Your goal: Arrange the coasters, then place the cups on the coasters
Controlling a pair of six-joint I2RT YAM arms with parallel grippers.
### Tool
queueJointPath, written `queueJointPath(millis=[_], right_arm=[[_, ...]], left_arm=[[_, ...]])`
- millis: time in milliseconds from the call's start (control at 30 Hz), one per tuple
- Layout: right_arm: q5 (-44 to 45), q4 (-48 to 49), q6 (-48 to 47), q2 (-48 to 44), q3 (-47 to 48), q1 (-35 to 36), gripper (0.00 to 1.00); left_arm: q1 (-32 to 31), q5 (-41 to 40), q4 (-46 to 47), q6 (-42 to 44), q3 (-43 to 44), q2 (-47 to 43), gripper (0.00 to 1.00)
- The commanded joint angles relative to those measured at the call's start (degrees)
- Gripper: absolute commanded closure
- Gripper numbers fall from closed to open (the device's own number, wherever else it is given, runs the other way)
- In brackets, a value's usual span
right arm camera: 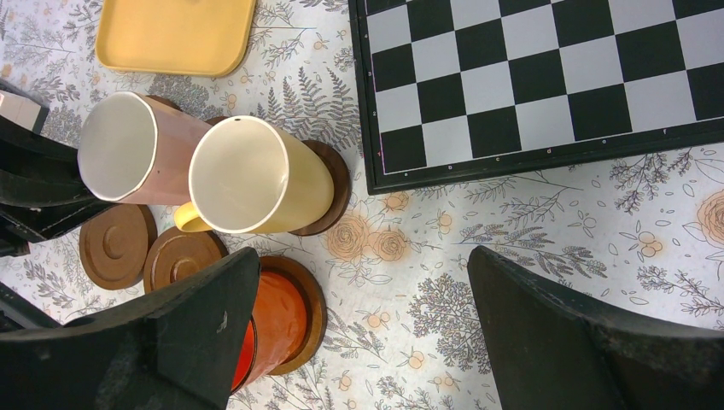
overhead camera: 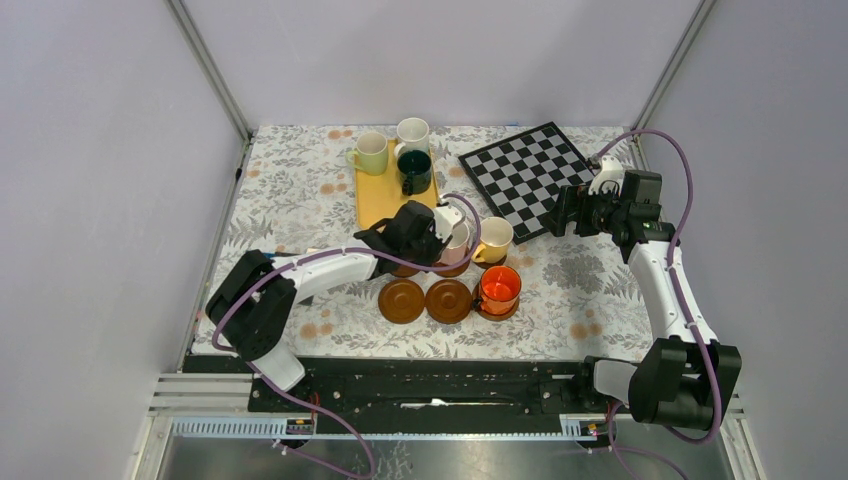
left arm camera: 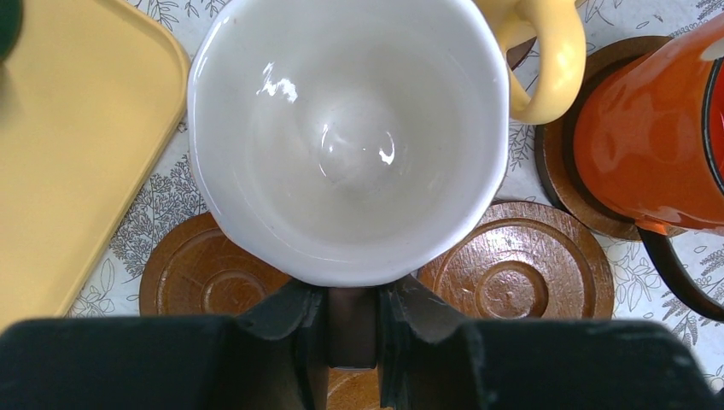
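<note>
Closely, pink cup (right arm camera: 141, 149) rim crowds yellow cup (right arm camera: 256, 175).

**A:** Left arm (overhead camera: 330, 268), pose?

**B:** It stretched forward and to its right. The elbow was folded near the shoulder and the forearm ran long and low toward the middle. The wrist was tilted down.

**A:** Left gripper (left arm camera: 352, 301)?

**B:** It pointed to the right, slanting down. Its fingers (left arm camera: 286, 320) were drawn nearly together, pinching the handle of the pink cup (right arm camera: 166, 162).

**A:** Right arm (overhead camera: 665, 285)?

**B:** The lower link was doubled back at the shoulder and the forearm climbed forward. The wrist was raised and bent in toward the left.

**A:** Right gripper (right arm camera: 363, 256)?

**B:** It was held aloft and aimed to the left, slanting down. The fingers (right arm camera: 196, 333) were spread as wide as they went. It was well apart from the left gripper.
</note>
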Motion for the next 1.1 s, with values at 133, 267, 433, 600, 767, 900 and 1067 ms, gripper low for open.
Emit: queueJointPath(millis=[133, 267, 433, 600, 767, 900, 1067], right_arm=[[-0.63, 1.85, 0.05, -0.7, 0.08, -0.2, 0.02], [-0.64, 1.78, 0.18, -0.75, 0.19, -0.2, 0.02], [-0.68, 1.77, 0.19, -0.7, 0.18, -0.2, 0.02], [-0.7, 1.74, 0.23, -0.65, 0.25, -0.2, 0.02], [-1.0, 1.79, 0.39, -0.63, 0.16, -0.2, 0.02], [-1.38, 1.8, 0.56, -0.53, 0.34, -0.2, 0.02], [-1.33, 1.81, 0.57, -0.54, 0.27, -0.2, 0.02]], left_arm=[[-0.21, -1.52, 0.81, 1.03, 0.6, -2.69, 0.58], [-0.2, -1.27, 0.77, 0.74, -0.25, -3.59, 0.48], [-0.22, 0.18, -1.32, 0.66, -0.12, -6.1, 0.3], [-0.11, 4.54, -7.72, 0.81, 0.4, -9.32, 0.01], [2.55, 11.79, -15.44, 1.22, 2.58, -13.13, 0.01], [6.92, 17.01, -18.72, 1.2, 5.49, -15.21, 0.01], [15.46, 18.55, -17.55, 0.03, 11.59, -14.76, 0.01]])
